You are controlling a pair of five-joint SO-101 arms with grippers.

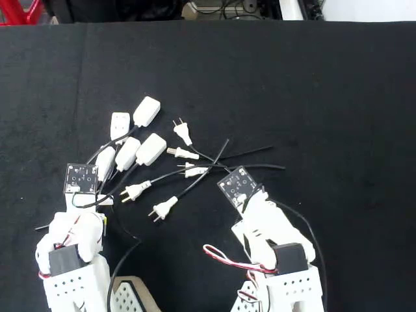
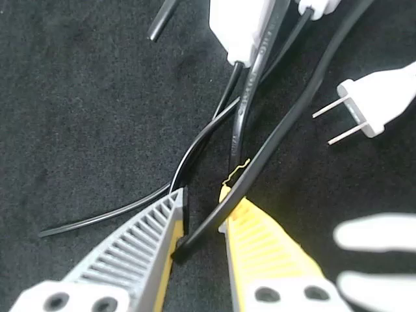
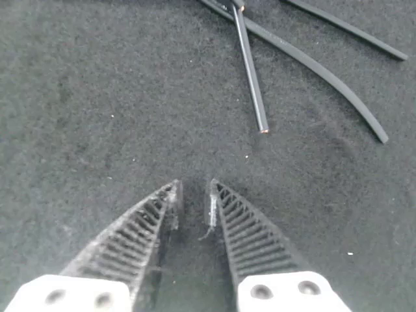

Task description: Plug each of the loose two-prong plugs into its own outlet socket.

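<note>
Operator: Black cloth (image 1: 305, 91) covers the table. I count five white sockets (image 1: 146, 111) bunched ahead of the left arm. Five loose plugs (image 1: 184, 132) lie just beside them, between the arms, none seated.
Support: State of left gripper (image 2: 201, 195)?
Operator: Low over the cloth, jaws slightly apart. A black cable (image 2: 273, 140) runs through the gap, its cut end against the grey finger (image 2: 149, 240). One plug (image 2: 374, 104) lies near it.
Support: And right gripper (image 3: 194, 190)?
Operator: As I read it, jaws narrowly spread, holding nothing, over bare cloth. Three cable ends (image 3: 260, 123) lie ahead.
</note>
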